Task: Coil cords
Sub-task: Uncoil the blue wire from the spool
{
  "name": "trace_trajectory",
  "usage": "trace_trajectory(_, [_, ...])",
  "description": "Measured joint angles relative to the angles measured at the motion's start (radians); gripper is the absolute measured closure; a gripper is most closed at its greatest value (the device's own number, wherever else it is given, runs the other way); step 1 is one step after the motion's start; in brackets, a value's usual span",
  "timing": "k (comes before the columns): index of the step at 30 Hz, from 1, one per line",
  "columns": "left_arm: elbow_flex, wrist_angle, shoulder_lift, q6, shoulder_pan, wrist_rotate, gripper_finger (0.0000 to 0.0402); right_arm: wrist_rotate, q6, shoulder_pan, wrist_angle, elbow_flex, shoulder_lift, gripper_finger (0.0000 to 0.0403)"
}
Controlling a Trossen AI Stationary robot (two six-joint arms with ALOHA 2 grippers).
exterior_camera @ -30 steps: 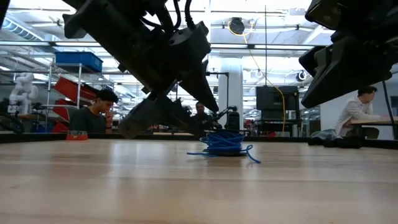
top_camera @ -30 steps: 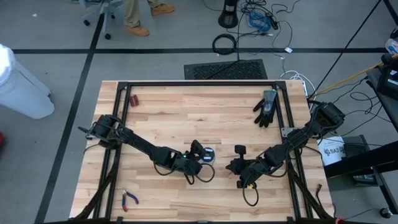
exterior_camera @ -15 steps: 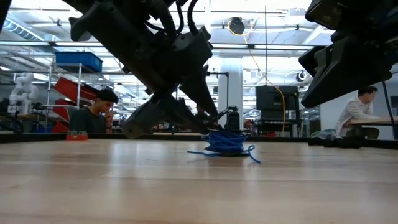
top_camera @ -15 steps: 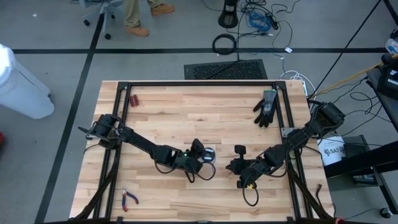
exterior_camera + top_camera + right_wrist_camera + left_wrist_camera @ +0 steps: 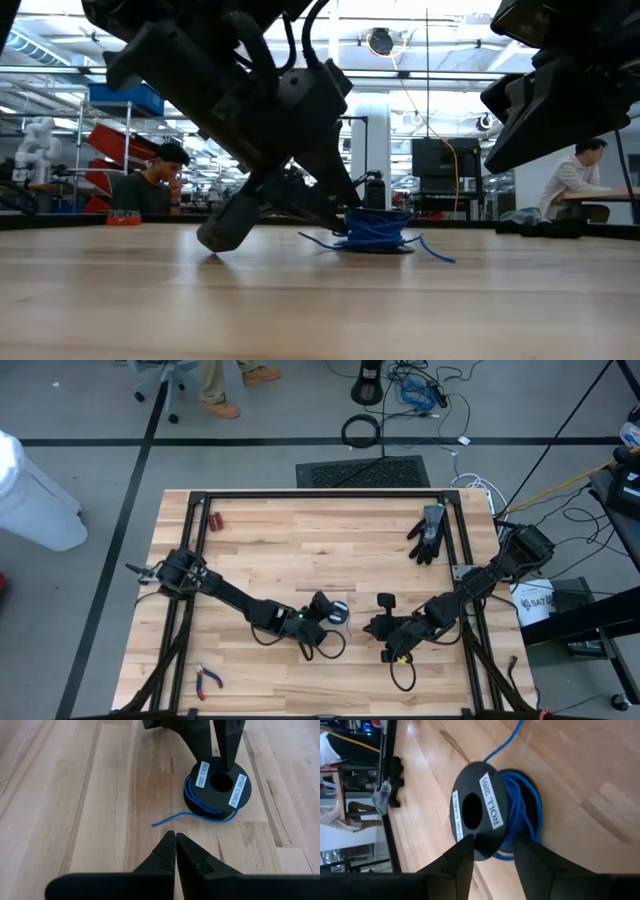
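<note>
The cord is thin blue cable wound on a black spool that stands on its lower flange mid-table. White labels mark its top flange. The cable's loose end trails on the wood. My left gripper slants down onto the spool from the table's left, a finger on either side of its rim. My right gripper hangs shut just to the spool's right, above the wood, holding nothing. My left gripper has the spool's top flange between its two fingers at the rim nearest the arm. One finger overlaps the flange edge; the other lies against the blue windings. It comes slanting down from the table's left. The spool stays on the table.
A black glove lies at the far right, small red-handled pliers at the near left, and a small red thing at the far left. A black frame borders the table. People sit in the room beyond.
My left gripper has sunk toward the table and its fingers have drawn closer together around the spool. The spool has slid a little toward the table's right, and the loose end has swung out farther to that side.
</note>
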Motion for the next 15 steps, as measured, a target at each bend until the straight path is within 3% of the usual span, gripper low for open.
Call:
trace_trajectory(9, [0.0,0.009,0.0,0.017,-0.004,-0.004,0.0268,0.001,0.001,0.0,0.0,0.0,0.0,0.0403])
trace_trajectory(15, [0.0,0.012,0.0,0.015,-0.004,-0.004,0.0326,0.001,0.001,0.0,0.0,0.0,0.0,0.0403])
